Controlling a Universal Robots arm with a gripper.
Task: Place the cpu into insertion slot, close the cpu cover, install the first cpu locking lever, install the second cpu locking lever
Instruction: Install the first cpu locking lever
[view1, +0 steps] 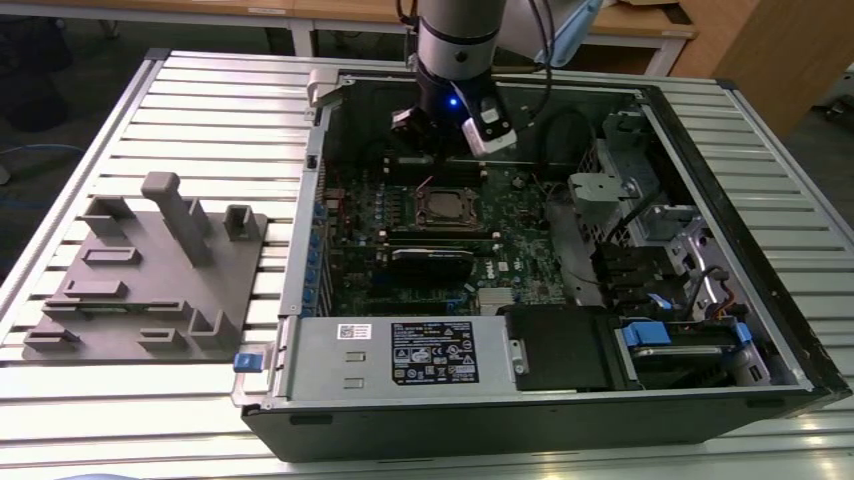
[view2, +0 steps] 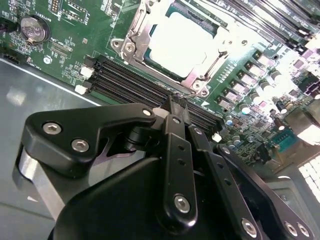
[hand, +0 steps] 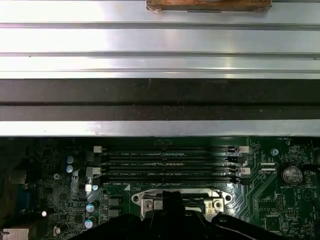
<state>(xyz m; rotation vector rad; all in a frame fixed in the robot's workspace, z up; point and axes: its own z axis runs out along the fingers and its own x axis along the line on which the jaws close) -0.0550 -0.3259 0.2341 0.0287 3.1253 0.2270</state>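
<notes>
Gripper (view2: 174, 103), fingers pinched together and empty, poised over the memory slots (view2: 130, 82) beside the chip (view2: 180, 42), which is seated under its cover (view2: 142, 37).

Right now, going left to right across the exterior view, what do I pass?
Grey fixture → small white label → cpu → blue drive tab.
</notes>
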